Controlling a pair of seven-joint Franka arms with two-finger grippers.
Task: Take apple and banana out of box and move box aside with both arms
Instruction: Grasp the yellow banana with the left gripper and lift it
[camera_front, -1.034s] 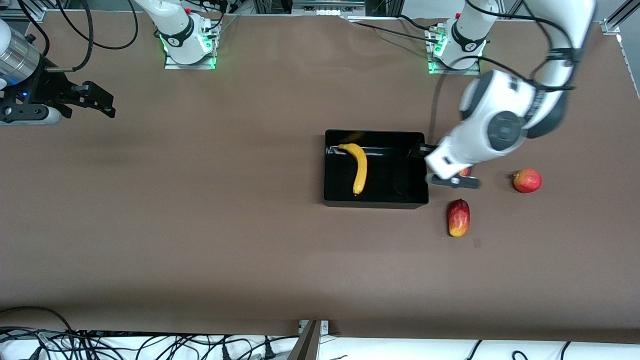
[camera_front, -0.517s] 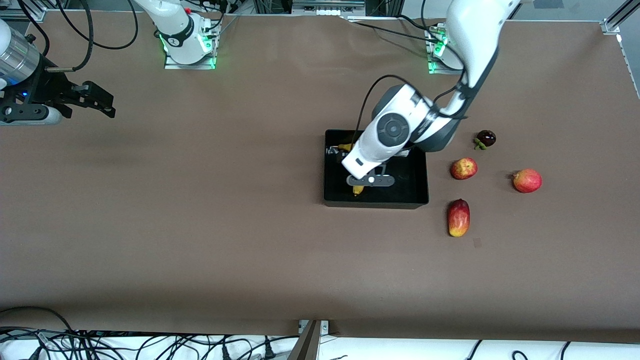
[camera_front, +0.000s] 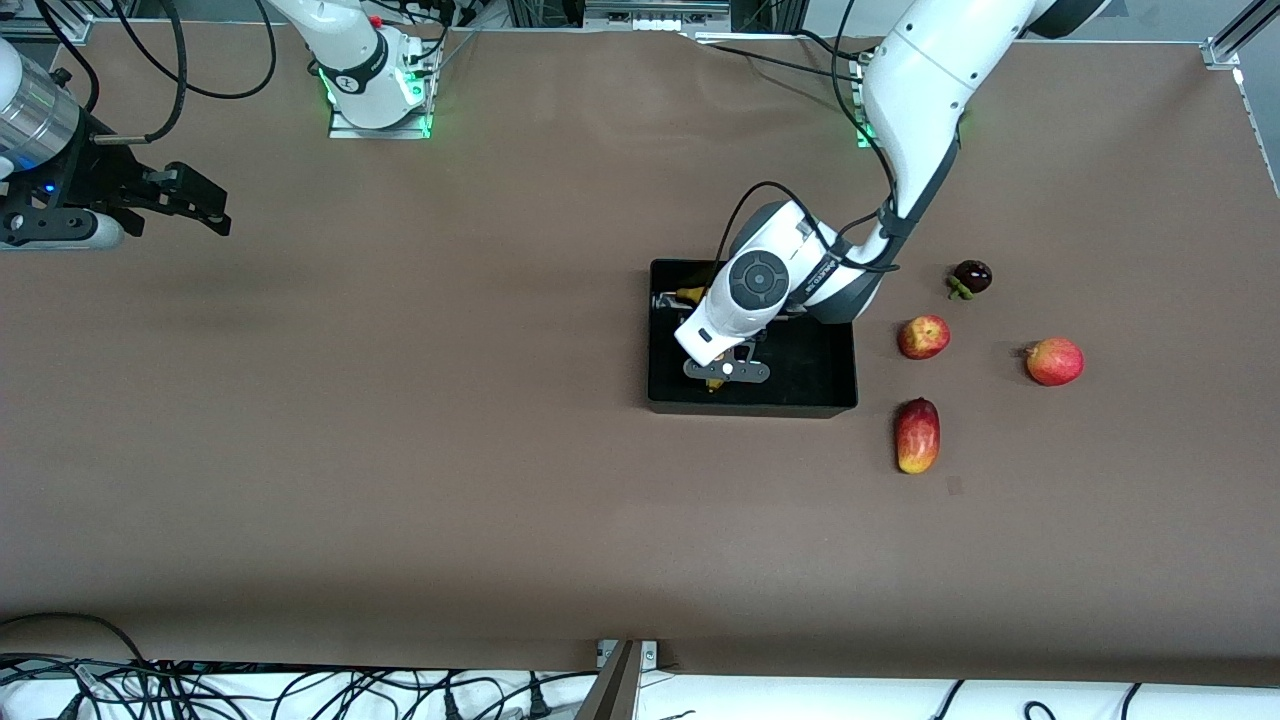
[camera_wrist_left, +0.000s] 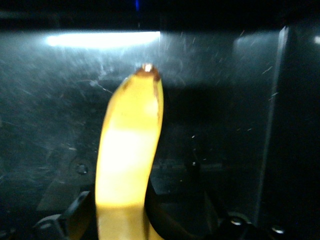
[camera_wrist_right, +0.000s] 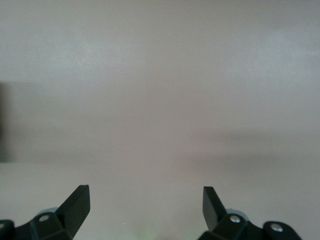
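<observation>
Front view, nearest the camera: a long red-and-yellow fruit (camera_front: 917, 435) lies on the table (camera_front: 400, 480), just off the box's (camera_front: 830, 395) corner toward the left arm's end. Farther from the camera sit two apples (camera_front: 924, 337) (camera_front: 1054, 361), well apart, and farther still a dark round fruit (camera_front: 971, 277).

The black box stands mid-table. The left gripper (camera_front: 726, 372) is down inside it, over the banana (camera_front: 690, 294), whose ends alone show past the wrist. In the left wrist view the banana (camera_wrist_left: 129, 165) lies on the box floor (camera_wrist_left: 240, 120), running between the fingers (camera_wrist_left: 67, 217); they stand either side of it, parted, and I cannot tell whether they touch it.

The right gripper (camera_front: 190, 208) waits in the air over the table's edge at the right arm's end, its fingers (camera_wrist_right: 75, 202) wide apart and holding nothing.
</observation>
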